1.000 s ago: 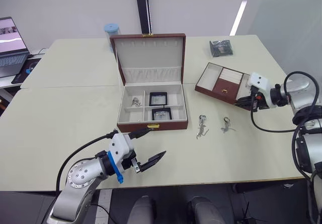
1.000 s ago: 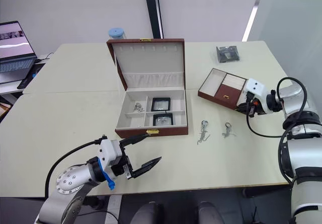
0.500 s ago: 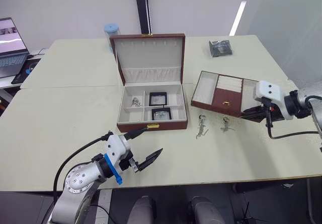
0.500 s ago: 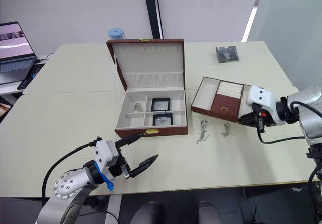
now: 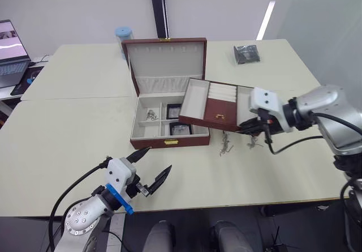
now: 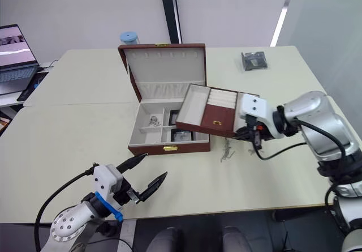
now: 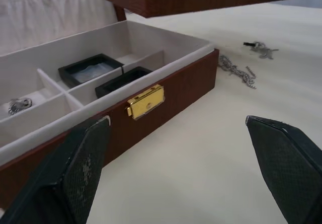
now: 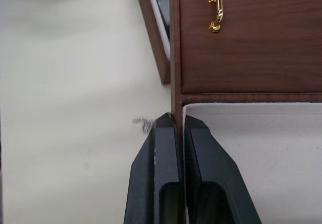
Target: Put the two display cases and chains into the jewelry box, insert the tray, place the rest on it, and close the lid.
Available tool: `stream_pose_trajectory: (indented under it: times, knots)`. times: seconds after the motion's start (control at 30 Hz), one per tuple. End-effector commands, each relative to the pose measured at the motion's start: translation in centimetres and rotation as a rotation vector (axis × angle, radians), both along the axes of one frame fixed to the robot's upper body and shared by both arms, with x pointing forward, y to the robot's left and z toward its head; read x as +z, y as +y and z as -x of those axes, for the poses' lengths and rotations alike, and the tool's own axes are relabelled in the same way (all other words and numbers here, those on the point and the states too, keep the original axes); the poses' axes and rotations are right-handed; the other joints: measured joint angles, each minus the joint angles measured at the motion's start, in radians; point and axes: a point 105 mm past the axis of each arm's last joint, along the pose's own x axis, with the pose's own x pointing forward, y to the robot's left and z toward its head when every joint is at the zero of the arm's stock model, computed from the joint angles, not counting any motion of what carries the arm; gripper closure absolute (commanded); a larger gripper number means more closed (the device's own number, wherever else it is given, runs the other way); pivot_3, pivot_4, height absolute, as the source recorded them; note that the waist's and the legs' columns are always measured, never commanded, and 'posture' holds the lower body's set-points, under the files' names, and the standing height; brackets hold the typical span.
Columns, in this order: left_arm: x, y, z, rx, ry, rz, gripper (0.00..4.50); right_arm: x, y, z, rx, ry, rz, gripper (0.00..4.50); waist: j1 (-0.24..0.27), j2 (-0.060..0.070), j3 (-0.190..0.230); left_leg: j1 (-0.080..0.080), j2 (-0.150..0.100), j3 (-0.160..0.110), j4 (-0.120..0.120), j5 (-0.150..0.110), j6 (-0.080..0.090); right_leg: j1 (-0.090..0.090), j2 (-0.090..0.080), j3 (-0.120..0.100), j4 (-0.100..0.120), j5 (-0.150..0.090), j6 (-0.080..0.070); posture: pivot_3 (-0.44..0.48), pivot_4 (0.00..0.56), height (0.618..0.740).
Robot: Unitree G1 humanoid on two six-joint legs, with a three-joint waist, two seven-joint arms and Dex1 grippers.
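The jewelry box [image 5: 148,140] stands open at mid-table with the lid [image 5: 165,59] upright. The two display cases [image 7: 90,68] [image 7: 123,80] lie in its right compartments, and chains [image 5: 151,114] lie in a left one. My right gripper [image 8: 177,119] is shut on the side wall of the tray [image 5: 218,105]. It holds the tray tilted in the air over the box's right edge, partly hiding the cases from above. The rest, two silver pieces [image 5: 225,146] [image 5: 253,143], lie on the table right of the box. My left gripper [image 5: 150,170] hangs open near the table's front edge, holding nothing.
A dark shiny packet [image 5: 247,54] lies at the back right of the table. A blue-lidded container [image 5: 124,35] stands behind the lid. A laptop [image 5: 12,51] sits on the far left.
My right gripper has lifted the tray off the table's right side and carried it left, up to the box's right edge. The left gripper has sunk slightly toward the front edge.
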Motion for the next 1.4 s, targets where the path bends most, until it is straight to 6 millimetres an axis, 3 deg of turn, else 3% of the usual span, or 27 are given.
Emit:
stream_pose_trajectory:
  times: [0.03,0.3,0.5,0.8,1.4]
  knots:
    - [1.0,0.9,0.7,0.08,-0.056,-0.004,0.0,1.0,2.3,-0.3,0.052,-0.044,-0.002,4.48,0.002,-0.001,0.0,-0.001,0.0,-0.001,0.0,0.0,0.0,0.0,0.0,-0.001,0.0,0.0,0.0,0.0,0.15,0.74]
    - [0.5,2.5,2.4,0.24,-0.055,0.022,0.0,0.5,7.9,-1.0,0.145,-0.029,-0.025,4.48,0.001,-0.001,0.0,-0.003,-0.001,-0.002,0.001,0.0,0.0,-0.001,-0.001,-0.002,0.0,0.0,0.0,0.0,0.15,0.74]
    - [0.3,3.3,3.7,0.325,-0.052,0.036,0.0,0.1,9.7,-1.7,0.176,-0.031,-0.004,4.48,0.001,-0.001,0.0,-0.004,-0.001,-0.002,0.001,0.0,0.0,-0.002,-0.001,-0.002,0.0,0.0,0.0,0.0,0.15,0.74]
    - [0.2,3.6,4.6,0.379,-0.054,0.048,0.0,-0.1,10.4,-2.1,0.215,-0.072,0.045,4.48,0.0,-0.001,0.0,-0.004,-0.001,-0.002,0.001,0.0,0.0,-0.003,-0.001,-0.002,0.0,0.0,0.0,0.0,0.15,0.74]
    - [0.2,3.5,4.3,0.374,-0.057,0.054,0.0,-0.7,10.7,-2.2,0.21,-0.072,0.076,4.48,0.0,-0.001,0.0,-0.004,0.0,-0.002,0.001,0.0,0.0,-0.003,-0.001,-0.002,0.0,0.0,0.0,0.0,0.15,0.74]
